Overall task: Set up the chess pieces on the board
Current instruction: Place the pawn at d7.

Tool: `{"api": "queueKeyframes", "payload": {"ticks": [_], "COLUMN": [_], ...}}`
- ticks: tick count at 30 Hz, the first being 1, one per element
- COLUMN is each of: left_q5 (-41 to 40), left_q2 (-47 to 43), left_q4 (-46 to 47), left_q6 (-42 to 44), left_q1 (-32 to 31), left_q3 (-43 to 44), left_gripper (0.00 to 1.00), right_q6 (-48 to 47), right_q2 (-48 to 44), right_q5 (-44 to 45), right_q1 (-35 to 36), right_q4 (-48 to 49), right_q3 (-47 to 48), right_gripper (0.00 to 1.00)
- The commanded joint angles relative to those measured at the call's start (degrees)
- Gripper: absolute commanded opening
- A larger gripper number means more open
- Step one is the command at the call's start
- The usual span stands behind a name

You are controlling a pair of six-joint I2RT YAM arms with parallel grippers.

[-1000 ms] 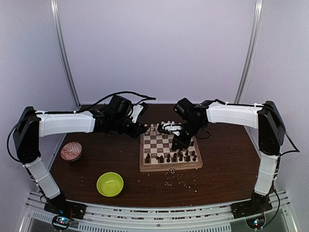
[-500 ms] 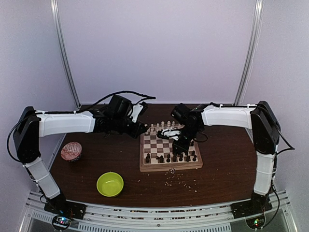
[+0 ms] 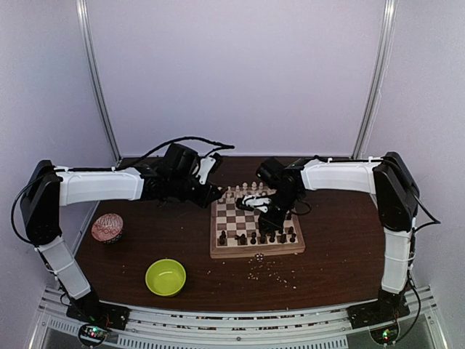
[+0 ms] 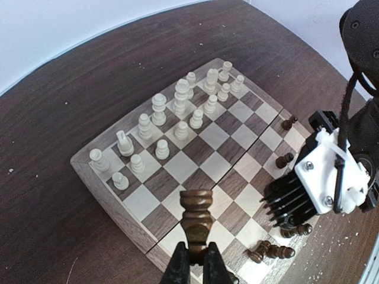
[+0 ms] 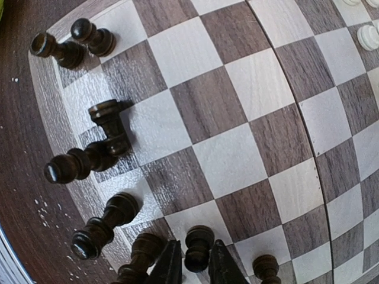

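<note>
The board (image 3: 254, 251) lies mid-table. Cream chess pieces (image 4: 181, 100) stand in its two far rows. Dark chess pieces (image 3: 261, 236) stand and lie along its near rows. My left gripper (image 4: 196, 263) is shut on the narrow head end of a dark brown piece (image 4: 196, 216) and holds it above the board's left side (image 3: 216, 195). My right gripper (image 5: 196, 263) is low over the dark side (image 3: 270, 217). Its fingers (image 5: 170, 265) press closely on both sides of an upright dark pawn (image 5: 198, 244). Other dark pieces (image 5: 80, 166) lie tipped nearby.
A lime-green bowl (image 3: 166, 277) sits at the front left. A pink patterned cup (image 3: 107, 227) is at the far left. Pale crumbs (image 3: 270, 272) are scattered in front of the board. The right wrist's white body (image 4: 331, 177) hangs close beside the left gripper's piece.
My right arm has swung left and inward over the board's dark side, its gripper settling low among the dark pieces. The left arm has stayed put with its piece.
</note>
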Motion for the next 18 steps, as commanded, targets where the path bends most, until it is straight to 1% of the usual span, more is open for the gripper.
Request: {"api": "queueKeyframes", "payload": {"ticks": [1, 5, 8, 12, 15, 18], "left_q5": [1.1, 1.3, 2.1, 6.2, 10.7, 16.9], "left_q2": [0.5, 0.5, 0.6, 1.9, 4.0, 6.3], "left_q4": [2.8, 2.2, 1.2, -3.3, -7.7, -12.0], "left_q6": [-0.7, -0.2, 0.1, 1.7, 2.6, 3.0], "left_q1": [-0.1, -0.1, -0.1, -0.1, -0.1, 0.0], "left_q3": [-0.7, -0.3, 0.3, 3.7, 7.6, 11.9], "left_gripper": [0.00, 0.00, 0.00, 0.00, 0.00, 0.00], "right_q6": [1.3, 2.4, 2.6, 1.7, -3.0, -9.8], "right_q2": [0.6, -0.8, -2.4, -6.3, -11.2, -17.3], "right_q5": [0.7, -0.2, -1.2, -3.9, -5.9, -4.7], "right_q1": [0.5, 0.3, 0.1, -1.6, -3.0, -2.9], "right_q4": [0.8, 0.6, -0.7, -1.9, -1.6, 2.1], "right_q3": [2.0, 2.9, 4.2, 5.3, 4.2, -0.3], "right_gripper": [0.25, 0.28, 0.29, 0.29, 0.32, 0.38]}}
